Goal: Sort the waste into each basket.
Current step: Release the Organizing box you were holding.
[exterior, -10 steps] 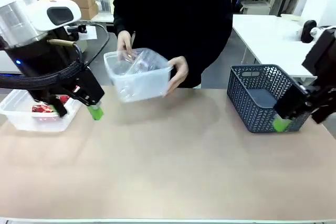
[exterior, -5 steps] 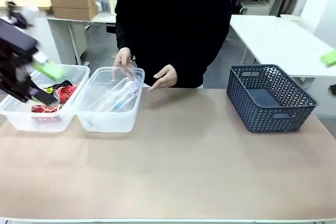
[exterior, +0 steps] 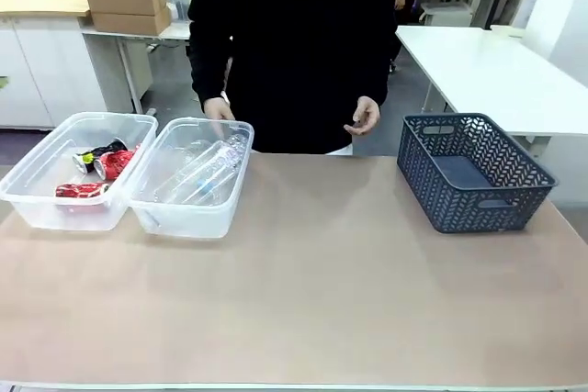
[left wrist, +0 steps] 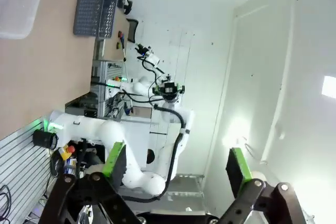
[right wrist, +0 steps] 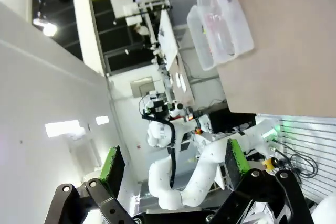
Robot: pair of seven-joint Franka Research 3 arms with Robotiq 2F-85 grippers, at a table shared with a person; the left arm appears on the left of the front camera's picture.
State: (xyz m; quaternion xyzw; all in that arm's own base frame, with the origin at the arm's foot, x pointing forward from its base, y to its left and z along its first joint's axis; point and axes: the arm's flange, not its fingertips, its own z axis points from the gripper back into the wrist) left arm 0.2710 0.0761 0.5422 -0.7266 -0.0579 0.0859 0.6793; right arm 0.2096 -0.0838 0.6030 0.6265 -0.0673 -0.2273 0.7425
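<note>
Grippers: left gripper [left wrist: 177, 163] seen in its wrist view, green pads [left wrist: 114, 159] spread wide, nothing between them; right gripper [right wrist: 172, 164] likewise, fingers fully apart and empty.
Table: tan top [exterior: 312, 291], bare across the near half.
Left tub: clear plastic, rimmed, rounded corners [exterior: 37, 192], at the table's left end, far half.
Left tub contents: red cans [exterior: 115, 163], crushed, lying on their sides; one dark can [exterior: 94, 153] beside them toward the far wall of the tub.
Right tub: clear, same build [exterior: 188, 216], just right of the left tub, long sides parallel, rims touching or nearly so.
Right tub contents: clear plastic bottles [exterior: 204, 172] lying lengthwise; labels and caps too faint to tell.
Grey basket: dark herringbone lattice [exterior: 475, 172], at the table's right end, well apart from both tubs; nothing visible inside.
Person: dark sleeves, standing at the far edge; one hand [exterior: 217, 109] just behind the right tub's far rim, other hand [exterior: 365, 117] loosely curled in the air between the tubs and the grey basket.
Right wrist view: both tubs [right wrist: 220, 22] side by side at the table edge, seen from a distance.
</note>
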